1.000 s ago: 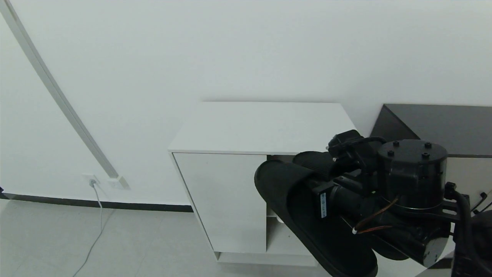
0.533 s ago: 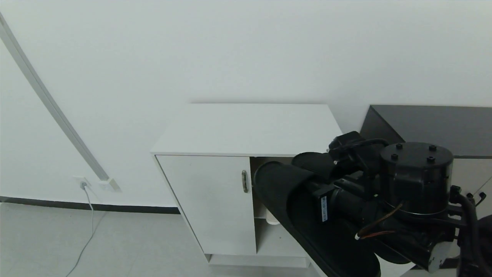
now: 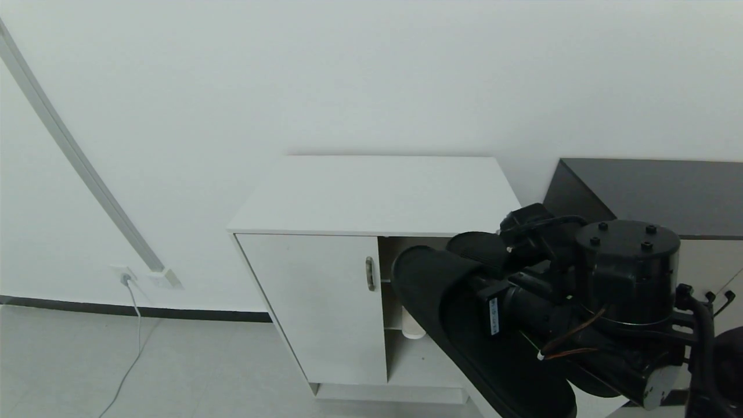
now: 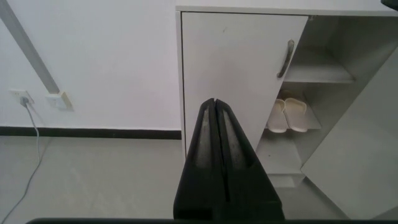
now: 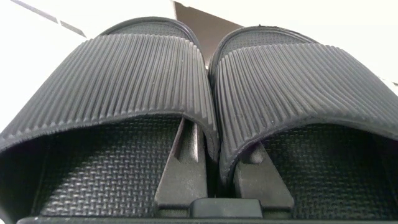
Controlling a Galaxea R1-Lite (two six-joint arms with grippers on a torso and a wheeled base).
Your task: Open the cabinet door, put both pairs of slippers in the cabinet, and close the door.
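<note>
Where my right wrist looks along its own fingers, my right gripper holds the black slippers side by side. One finger lies inside each slipper under the ribbed strap, and the two inner walls are pinched between them.

From my left wrist, my left gripper has its fingers pressed flat together with nothing between. Beyond it stands the white cabinet. Its left door is closed, with the handle at its inner edge. The right half is open, and the pale slippers sit together on a shelf inside.

From my head, the black pair shows across the open half, tilted down toward the floor. A pale toe peeks out on the shelf behind. A dark table stands just right of the cabinet. A cable trails from a wall socket.
</note>
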